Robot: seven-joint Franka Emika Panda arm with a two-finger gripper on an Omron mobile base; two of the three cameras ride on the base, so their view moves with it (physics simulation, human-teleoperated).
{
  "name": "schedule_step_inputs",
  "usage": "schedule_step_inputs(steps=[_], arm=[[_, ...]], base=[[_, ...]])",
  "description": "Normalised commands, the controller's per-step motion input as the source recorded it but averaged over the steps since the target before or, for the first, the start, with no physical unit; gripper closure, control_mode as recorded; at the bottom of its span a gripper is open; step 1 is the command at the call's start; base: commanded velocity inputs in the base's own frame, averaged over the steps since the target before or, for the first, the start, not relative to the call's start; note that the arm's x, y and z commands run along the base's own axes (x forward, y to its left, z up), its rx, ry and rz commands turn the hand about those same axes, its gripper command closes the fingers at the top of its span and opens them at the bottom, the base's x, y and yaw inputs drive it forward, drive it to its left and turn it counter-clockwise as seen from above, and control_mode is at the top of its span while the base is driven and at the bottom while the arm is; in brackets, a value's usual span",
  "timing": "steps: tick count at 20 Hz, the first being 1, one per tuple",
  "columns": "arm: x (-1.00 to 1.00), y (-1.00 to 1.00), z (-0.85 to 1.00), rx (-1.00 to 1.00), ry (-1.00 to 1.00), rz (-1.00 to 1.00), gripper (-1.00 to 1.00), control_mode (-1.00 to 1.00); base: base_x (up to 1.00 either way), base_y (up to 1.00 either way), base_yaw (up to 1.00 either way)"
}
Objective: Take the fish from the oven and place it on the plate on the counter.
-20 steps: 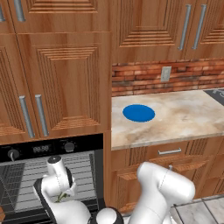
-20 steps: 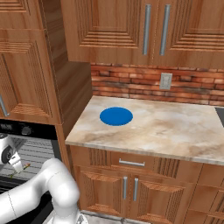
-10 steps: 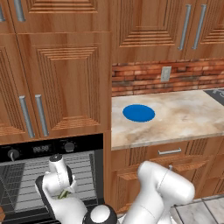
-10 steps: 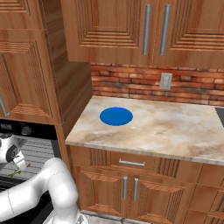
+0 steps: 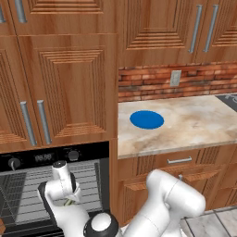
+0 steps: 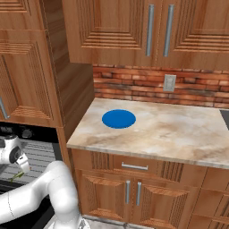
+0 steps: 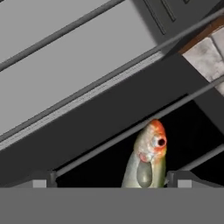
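— Down at the oven (image 5: 28, 159), where is the claw (image 7: 107, 181)?

— Low in front of the open oven cavity, by the grey wire racks (image 5: 88, 178). From the left base camera the white hand sits under the control panel with its knobs and display.

— And the fish (image 7: 146, 159)?

— On the rack between the two dark, open finger tips. The hand camera has its orange-tinged head and dark eye poking up past the tips, with the pale body running down between them. A greenish sliver of it also shows under the hand in the left base view (image 5: 68, 202) and the right base view (image 6: 17, 176).

— The plate (image 5: 146, 119)?

— Blue, round, flat on the counter (image 5: 194, 125), near the brick wall and well apart from the oven.
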Motion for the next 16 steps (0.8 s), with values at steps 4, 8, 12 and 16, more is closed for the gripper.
schedule_step_inputs(steps=[4, 8, 12, 16], arm=[[-0.36, 0.03, -0.43, 0.00, 0.08, 0.00, -1.00, -1.00], [-0.21, 0.01, -0.38, 0.00, 0.07, 0.00, -1.00, -1.00], [-0.15, 0.11, -0.48, -0.04, 0.07, 0.00, -1.00, -1.00], [-0.31, 0.18, -0.50, -0.07, 0.09, 0.00, -1.00, -1.00]], base=[[0.00, 0.00, 0.00], [0.00, 0.00, 0.00], [0.00, 0.00, 0.00], [0.00, 0.00, 0.00]])
